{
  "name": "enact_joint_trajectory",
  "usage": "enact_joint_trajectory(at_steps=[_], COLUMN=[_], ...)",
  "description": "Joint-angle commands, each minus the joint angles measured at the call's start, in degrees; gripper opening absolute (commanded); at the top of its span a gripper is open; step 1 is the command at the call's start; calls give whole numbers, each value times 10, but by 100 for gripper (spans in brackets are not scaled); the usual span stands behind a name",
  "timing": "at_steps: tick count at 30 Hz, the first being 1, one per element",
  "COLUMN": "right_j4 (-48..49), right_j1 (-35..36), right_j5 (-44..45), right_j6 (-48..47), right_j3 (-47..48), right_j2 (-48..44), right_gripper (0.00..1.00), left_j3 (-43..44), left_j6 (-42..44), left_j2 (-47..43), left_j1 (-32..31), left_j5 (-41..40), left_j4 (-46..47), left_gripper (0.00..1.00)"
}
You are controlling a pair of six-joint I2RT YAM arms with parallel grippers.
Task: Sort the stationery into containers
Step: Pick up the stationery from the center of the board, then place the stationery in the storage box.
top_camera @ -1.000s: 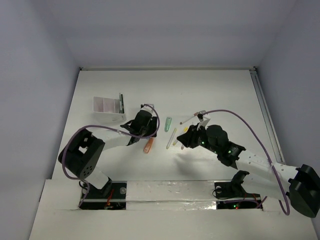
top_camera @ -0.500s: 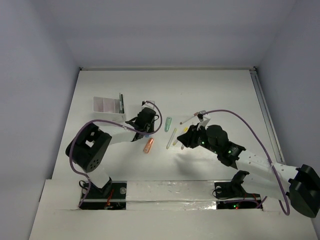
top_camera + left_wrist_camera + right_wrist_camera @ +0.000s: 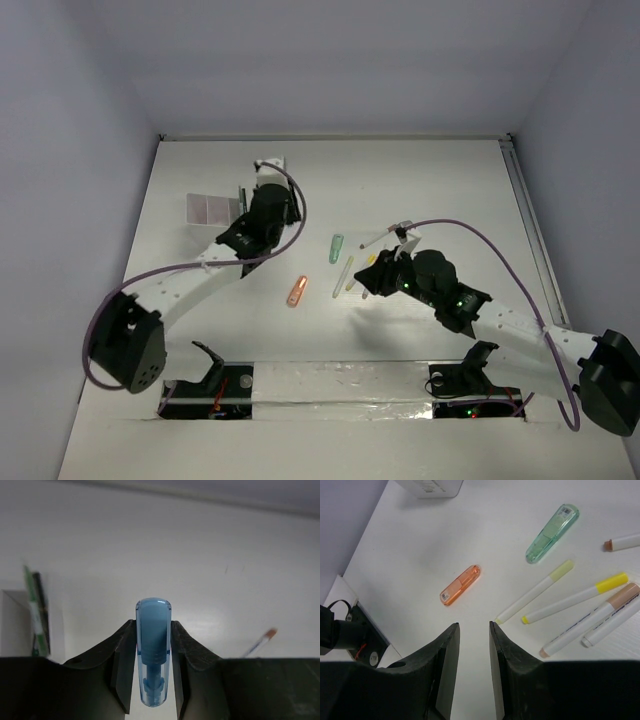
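Note:
My left gripper (image 3: 264,202) is shut on a short translucent blue capped marker (image 3: 153,650), held off the table just right of the white compartment tray (image 3: 212,208). The tray's right end holds a green pen and a black one. My right gripper (image 3: 474,627) is open and empty, well above the table beside the loose pile. That pile holds an orange marker (image 3: 460,584), a green marker (image 3: 553,532) and several white pens with yellow or tan tips (image 3: 575,597). In the top view the orange marker (image 3: 297,291) and green marker (image 3: 337,248) lie between the arms.
A white pen with a brownish tip (image 3: 376,238) lies just beyond the right gripper; it also shows in the left wrist view (image 3: 260,642). The left arm's base (image 3: 350,635) sits far off to the right gripper's left.
My left gripper closed on the blue marker beside the orange one, lifted it and swung it back-left next to the tray. The right arm has not moved.

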Motion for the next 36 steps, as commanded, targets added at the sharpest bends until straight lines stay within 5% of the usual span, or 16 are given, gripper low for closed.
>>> enact_joint_trajectory(at_steps=[1,7,17,36], right_j4=[18,17,14,8], right_j1=[4,4,4,4], right_j5=[-5,-8,-18,-12], right_j6=[-2,-2,-1,-3], right_j3=[8,3,2,1], right_j2=[-18,-28,-48,-56], right_gripper=[36,36,35,35], left_j3=[31,52,96,76], left_j6=[-2,-7,88,159], left_j2=[-59,-68,7,67], left_j1=[47,172,272,292], left_j5=[-57,-47,-77,-162], left_j4=[52,69,7,3], left_gripper=[0,0,0,0])
